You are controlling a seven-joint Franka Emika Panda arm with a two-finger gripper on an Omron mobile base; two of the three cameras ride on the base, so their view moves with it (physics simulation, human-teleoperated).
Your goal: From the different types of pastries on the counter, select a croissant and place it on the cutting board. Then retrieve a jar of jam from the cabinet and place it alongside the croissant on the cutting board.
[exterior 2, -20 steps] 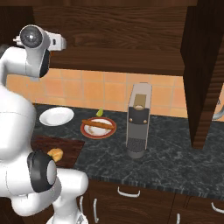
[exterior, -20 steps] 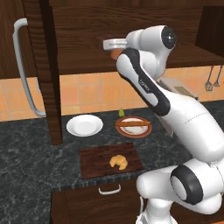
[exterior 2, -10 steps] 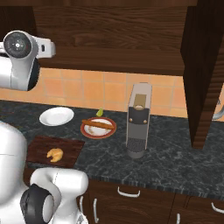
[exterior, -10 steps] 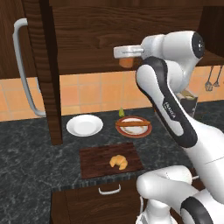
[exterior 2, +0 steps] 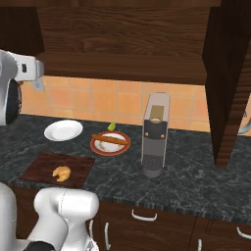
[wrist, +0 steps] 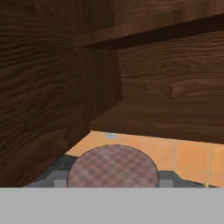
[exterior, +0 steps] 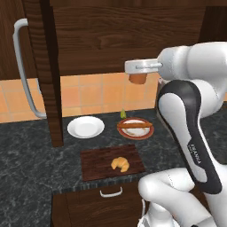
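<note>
My gripper is shut on the jar of jam, which hangs in the air in front of the open cabinet, above the counter. In the hand view the jar's round brownish lid sits between the two fingertips. The golden croissant lies on the dark reddish cutting board near the counter's front edge, well below and left of the jar. It shows from the other side too, as croissant on board. The long brown pastry stick rests on a red plate.
A white plate lies left of the red plate. A tall coffee machine stands to the right. The cabinet's left door, with its curved grey handle, and the right door both hang open.
The gripper has carried the jar to the right and downward, away from the cabinet shelf. The croissant, board and plates have stayed put.
</note>
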